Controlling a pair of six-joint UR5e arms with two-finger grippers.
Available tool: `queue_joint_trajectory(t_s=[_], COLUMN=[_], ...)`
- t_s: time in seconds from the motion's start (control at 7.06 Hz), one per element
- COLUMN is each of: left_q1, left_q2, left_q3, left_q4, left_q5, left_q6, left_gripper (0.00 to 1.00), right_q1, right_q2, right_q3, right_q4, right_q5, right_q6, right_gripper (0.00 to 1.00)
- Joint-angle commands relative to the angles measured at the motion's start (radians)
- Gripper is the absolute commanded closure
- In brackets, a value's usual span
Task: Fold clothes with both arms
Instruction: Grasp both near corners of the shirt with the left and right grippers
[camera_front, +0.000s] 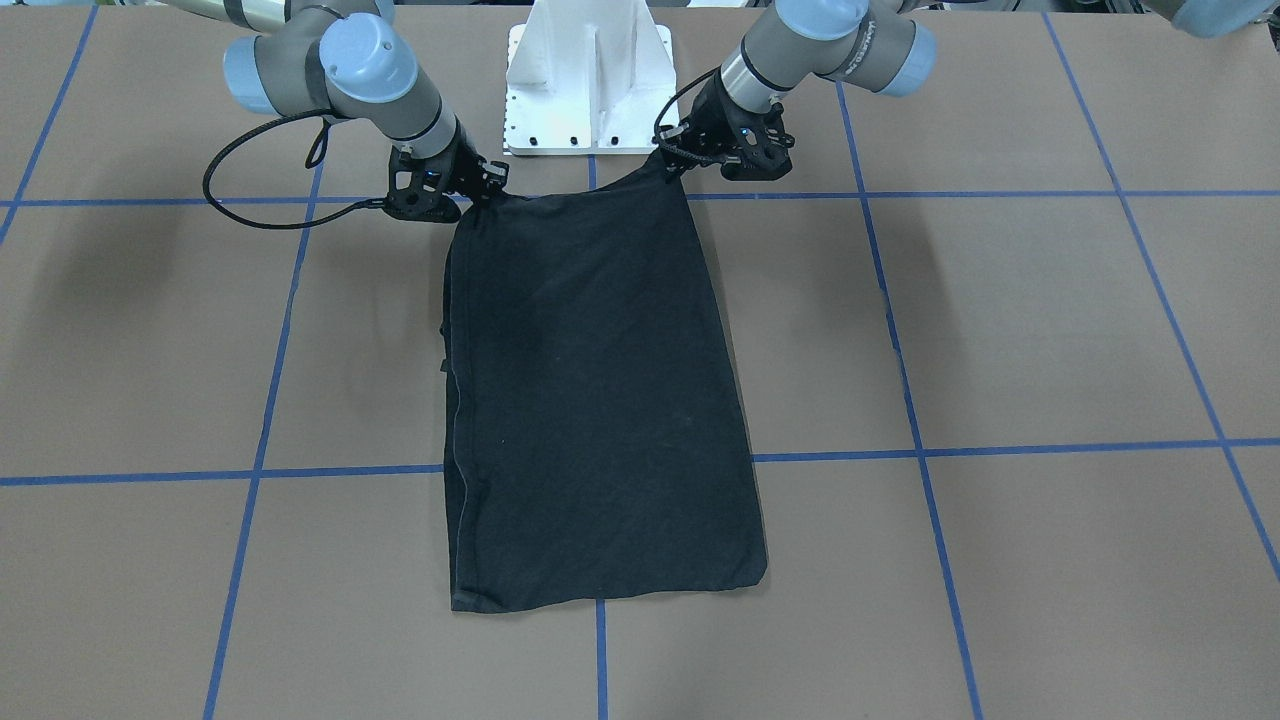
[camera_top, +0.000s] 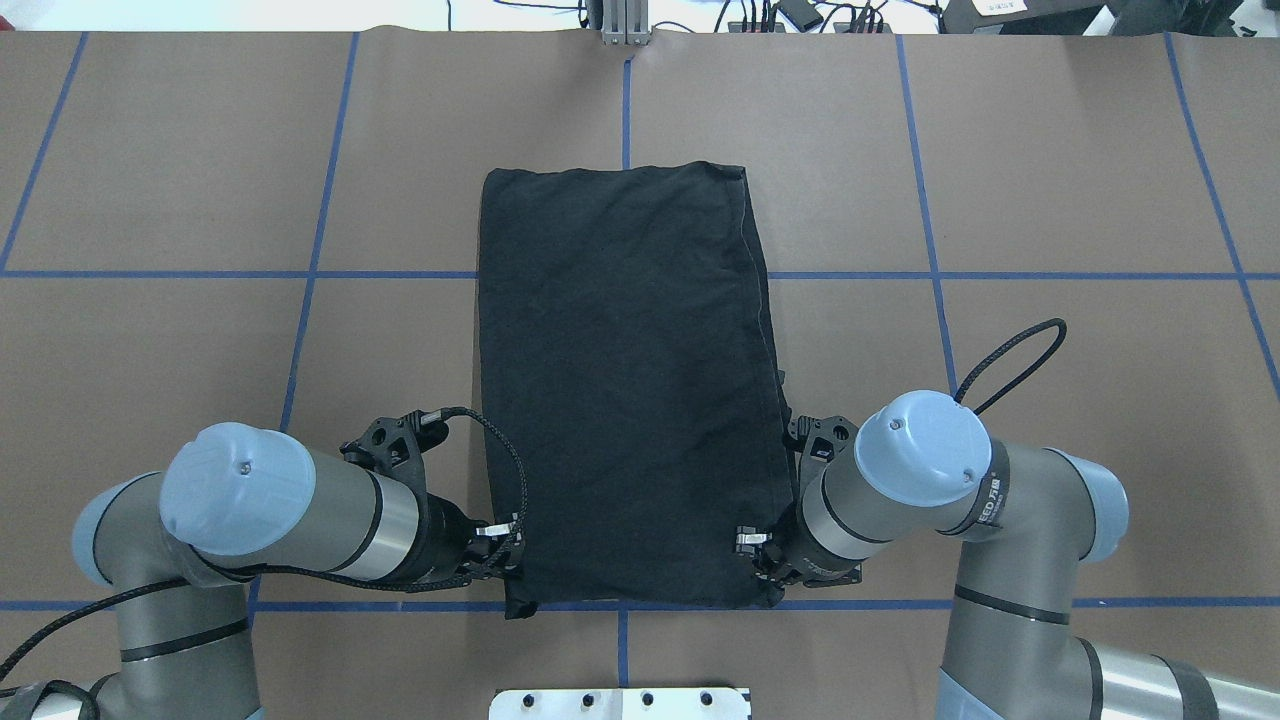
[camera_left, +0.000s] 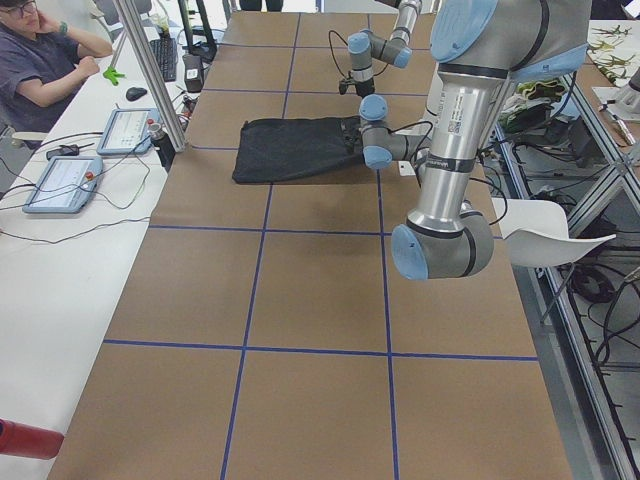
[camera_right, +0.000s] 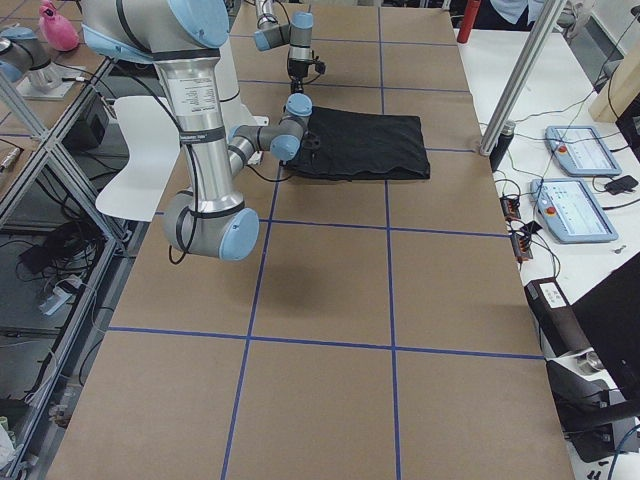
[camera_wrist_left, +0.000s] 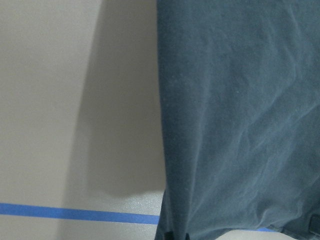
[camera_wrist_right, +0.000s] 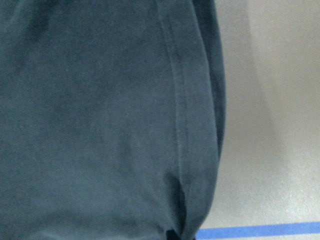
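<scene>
My left gripper (camera_front: 672, 162) is clenched on one near corner of the black T-shirt (camera_top: 625, 380), and my right gripper (camera_front: 487, 192) is clenched on the other near corner. The edge of the cloth runs straight between the two. From there the shirt stretches forward, away from both grippers, as a long narrow rectangle with a plain black face up. A stitched hem runs along the side by my right gripper.

The far end lies flat on the brown table (camera_top: 1050, 200), well ahead of both grippers. The held corners look raised (both wrist cameras show cloth with a shadow on the table beside it, so I take it as lifted there).

A blue tape line (camera_top: 900, 603) crosses the table just beneath my two grippers, under the near edge of the shirt. A second line, parallel to it, passes under the shirt farther ahead. Behind and between my grippers, touching neither, stands the white pedestal (camera_front: 588, 80). My fingertips are barely visible in the wrist views, only as dark tips at the bottom edge under the cloth.
</scene>
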Motion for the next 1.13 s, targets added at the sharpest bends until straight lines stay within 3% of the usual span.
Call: queue_joint_trajectory(t_s=[0.0, 0.57, 0.71, 0.99], left_q1=[0.003, 0.04, 0.026, -0.079], left_q2=[0.057, 0.061, 0.054, 0.036], left_q3=[-0.054, -0.103, -0.132, -0.138], left_q4=[0.0, 0.033, 0.061, 0.064], left_q5=[-0.001, -0.023, -0.09, -0.111], left_q6=[0.0, -0.038, -0.037, -0.02], left_gripper=[1.0, 1.0, 1.0, 1.0], right_q1=[0.006, 0.037, 0.075, 0.223], right_q2=[-0.035, -0.066, -0.062, -0.013], right_q3=[0.043, 0.119, 0.116, 0.11], right_q4=[0.001, 0.001, 0.004, 0.006], right_q5=[0.125, 0.246, 0.256, 0.299], right_q6=[0.001, 0.027, 0.025, 0.018], right_gripper=[1.0, 1.0, 1.0, 1.0])
